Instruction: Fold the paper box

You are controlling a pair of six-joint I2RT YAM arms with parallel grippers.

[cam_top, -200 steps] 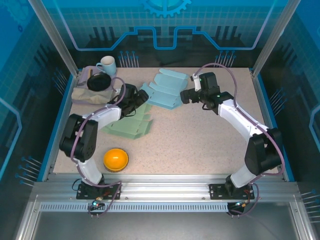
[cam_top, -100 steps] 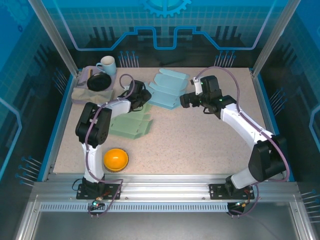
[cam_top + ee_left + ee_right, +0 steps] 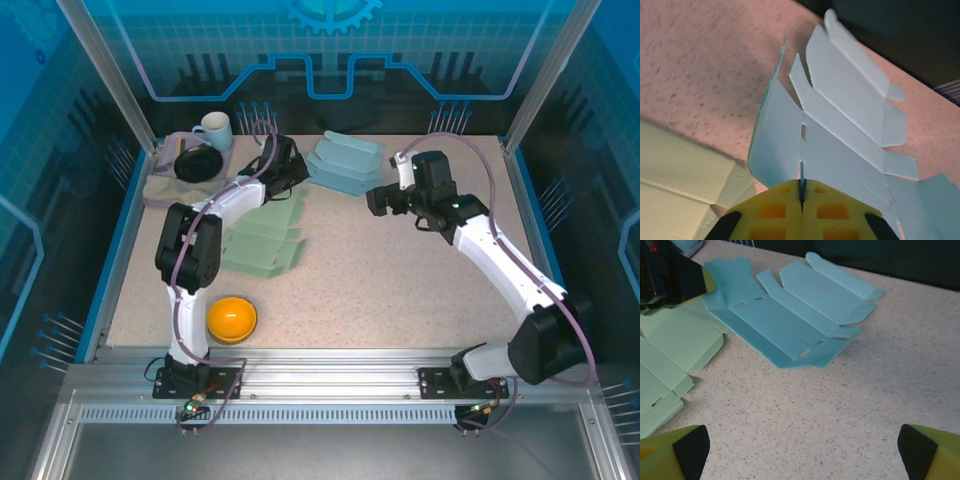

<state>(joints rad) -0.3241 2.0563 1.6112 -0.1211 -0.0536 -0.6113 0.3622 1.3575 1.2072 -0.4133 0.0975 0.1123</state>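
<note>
Overhead first: the blue box blank is found at the back of the tabletop, cut out but only partly folded up, like a shallow tray. Its left edge is met by the left claw, while the right claw is held just off its right side, apart from it. A green blank is laid nearer the front, beside the left arm, and isn't being handled.

In the left wrist view, the yellow fingers are seen pressed together with a thin blue edge caught in the seam, so the blue box blank is taken to be pinched by a side flap. The rest of the sheet is fanned out away from the claw, flaps and slots on show, and looks raised off the tabletop on this side.

In the right wrist view, the pads of the right claw are spread wide at the bottom corners with nothing between them. The blue box blank is seen ahead on the tabletop.

So the step in hand is judged to be an early one: one side is secured and the side walls are only partly folded up. Next, a second grip on the opposite side is probably called for, so a panel can be creased along its score line without the thin card being torn or dragged.
</note>
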